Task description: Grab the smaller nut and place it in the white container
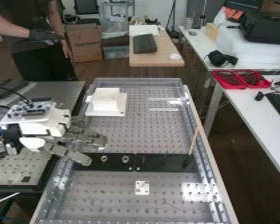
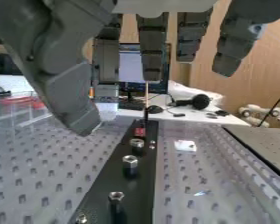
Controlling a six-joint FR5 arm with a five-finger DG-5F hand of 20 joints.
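While released fingers [image 1: 77, 156] partly hide black strip [image 1: 162, 163], nuts [image 2: 130, 161] show; sizes hard to compare.

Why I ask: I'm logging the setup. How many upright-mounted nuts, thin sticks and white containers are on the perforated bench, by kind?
Nuts: 3
Stick: 1
White container: 1
Total: 5
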